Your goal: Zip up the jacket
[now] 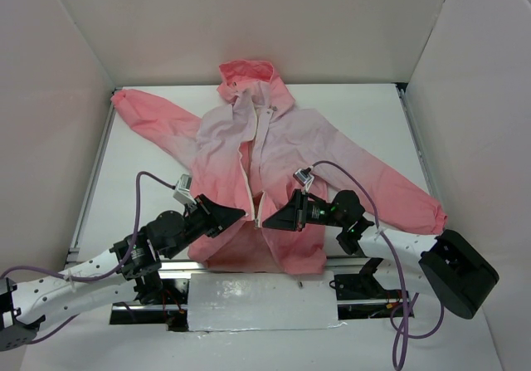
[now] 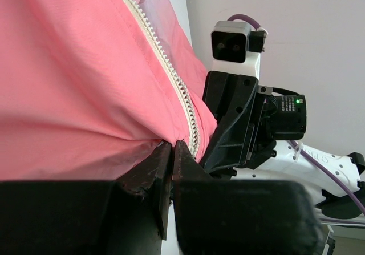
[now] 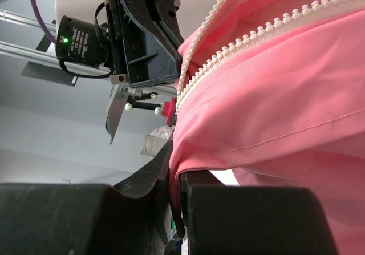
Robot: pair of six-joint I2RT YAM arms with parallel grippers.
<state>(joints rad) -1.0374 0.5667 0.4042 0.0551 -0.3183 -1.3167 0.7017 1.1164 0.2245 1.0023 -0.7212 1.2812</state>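
Note:
The jacket (image 1: 286, 143) lies flat on the white table, hood at the far side, sleeves spread, coral pink fading to pale lilac at the chest. Its white zipper (image 1: 255, 151) is open along the front. My left gripper (image 1: 243, 214) is shut on the left front edge near the hem; the left wrist view shows the pinched fabric (image 2: 85, 84) and zipper teeth (image 2: 171, 78) right above the jaws. My right gripper (image 1: 267, 221) is shut on the right front edge, with the pink hem (image 3: 268, 112) folded between its jaws and teeth (image 3: 274, 25) above. The two grippers face each other closely.
White walls (image 1: 58, 97) close in the table on the left, far and right sides. A white padded block (image 1: 261, 300) sits on the near edge between the arm bases. Purple cables (image 1: 348, 172) loop over both arms. A black housing (image 1: 459, 271) sits at the near right.

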